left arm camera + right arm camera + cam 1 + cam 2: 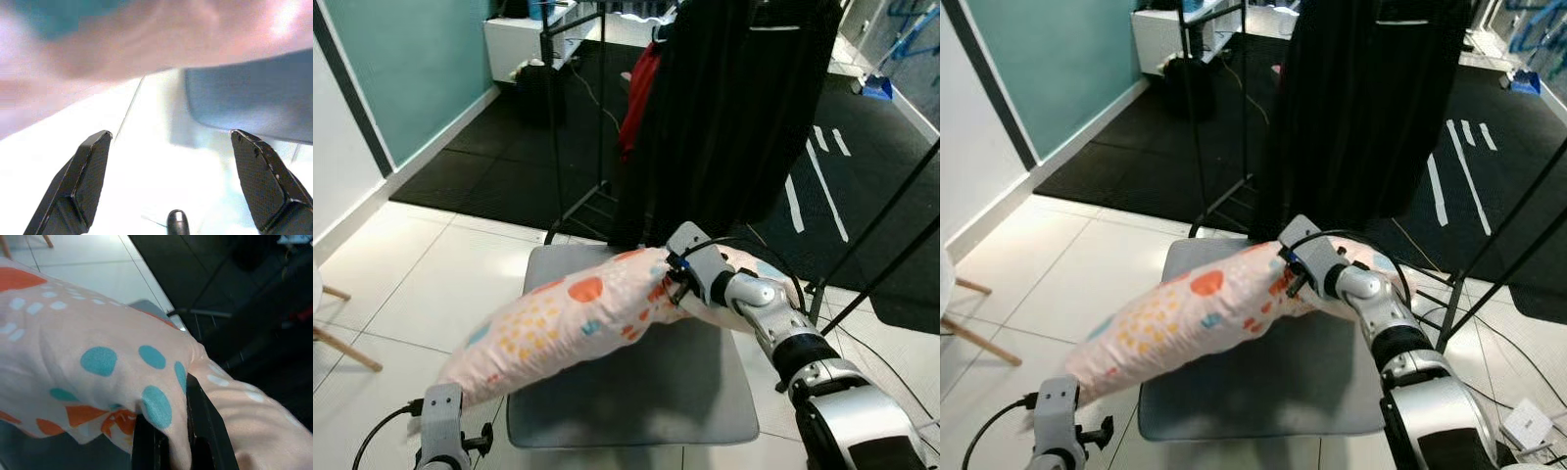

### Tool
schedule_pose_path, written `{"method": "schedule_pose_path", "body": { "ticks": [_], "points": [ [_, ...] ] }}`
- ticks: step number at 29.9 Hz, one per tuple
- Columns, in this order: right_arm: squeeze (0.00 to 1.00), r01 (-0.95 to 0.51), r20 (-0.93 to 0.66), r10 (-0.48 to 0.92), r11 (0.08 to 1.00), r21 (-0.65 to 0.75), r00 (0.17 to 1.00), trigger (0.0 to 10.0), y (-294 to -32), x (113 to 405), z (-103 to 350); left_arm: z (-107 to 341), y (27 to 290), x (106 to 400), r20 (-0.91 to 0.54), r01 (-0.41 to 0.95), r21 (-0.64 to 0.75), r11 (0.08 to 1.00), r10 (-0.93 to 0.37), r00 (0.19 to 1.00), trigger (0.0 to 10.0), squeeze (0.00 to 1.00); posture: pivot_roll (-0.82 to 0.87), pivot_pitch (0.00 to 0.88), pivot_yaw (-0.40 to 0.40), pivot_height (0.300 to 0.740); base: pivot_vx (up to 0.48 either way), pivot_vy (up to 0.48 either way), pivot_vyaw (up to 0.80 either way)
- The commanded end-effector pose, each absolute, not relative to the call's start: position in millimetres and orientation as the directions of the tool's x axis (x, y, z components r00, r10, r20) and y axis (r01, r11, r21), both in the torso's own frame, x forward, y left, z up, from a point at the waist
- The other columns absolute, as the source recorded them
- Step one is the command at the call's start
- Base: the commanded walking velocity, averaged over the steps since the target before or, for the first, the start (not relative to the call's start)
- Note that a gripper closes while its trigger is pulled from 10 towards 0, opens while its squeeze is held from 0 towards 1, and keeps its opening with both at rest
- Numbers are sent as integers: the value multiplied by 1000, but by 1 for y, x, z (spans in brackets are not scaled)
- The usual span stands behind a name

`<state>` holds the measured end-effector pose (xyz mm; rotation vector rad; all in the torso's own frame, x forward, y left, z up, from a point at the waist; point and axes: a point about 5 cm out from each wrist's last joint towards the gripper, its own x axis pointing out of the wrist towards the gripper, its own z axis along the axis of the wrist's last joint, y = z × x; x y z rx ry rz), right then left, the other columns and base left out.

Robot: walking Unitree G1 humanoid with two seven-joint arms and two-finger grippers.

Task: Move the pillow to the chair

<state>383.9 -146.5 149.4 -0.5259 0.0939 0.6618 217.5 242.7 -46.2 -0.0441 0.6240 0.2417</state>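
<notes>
Jaws half-buried in pillow fabric

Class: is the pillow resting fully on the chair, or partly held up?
Partly held: the right hand pinches the pillow, lifted above the chair.

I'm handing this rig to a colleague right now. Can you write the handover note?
Right gripper: shut on the pillow's fabric, holding it over the grey chair seat.
Left gripper: open, low, under the pillow's near end, holding nothing.
Done: pillow brought to the chair; its far end lies over the seat, its near end overhangs the front left edge.
Left: set it fully on the seat, release.
</notes>
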Motion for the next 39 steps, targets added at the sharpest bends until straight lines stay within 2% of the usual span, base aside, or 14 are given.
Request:
{"method": "schedule_pose_path", "body": {
  "ticks": [1,5,6,10,18,37,39],
  "points": [
    [0,-585,-172,576,683,-437,800,0,-144,388,166,-51,243,211,-605,-241,38,970,215,767,10000,0,-161,90,-69,740,0,0,0],
    [0,-587,-139,588,698,-411,797,0,-138,389,170,-51,243,211,-603,-251,38,967,223,766,10000,0,-157,83,-67,740,0,0,0],
    [0,-590,-128,591,710,-385,796,10000,-136,390,171,-51,243,211,-604,-256,41,966,228,763,10000,0,-156,93,-73,740,0,0,0],
    [0,-617,-88,625,723,-310,776,10000,-130,388,171,-51,243,211,-610,-268,40,963,236,757,10000,0,-144,77,-70,740,0,0,0],
    [0,-629,-89,632,727,-276,770,10000,-125,388,169,-52,242,211,-623,-280,31,959,238,745,10000,0,-143,62,-73,740,-427,0,792],
    [0,-600,-37,611,762,-243,791,10000,-130,390,176,-49,244,214,-592,-248,62,967,236,771,10000,0,-156,55,-54,740,0,0,770],
    [0,-563,-26,576,786,-257,817,10000,-133,392,179,-49,243,213,-591,-246,63,967,235,771,10000,0,-154,62,-54,740,0,0,769]
  ]
}}
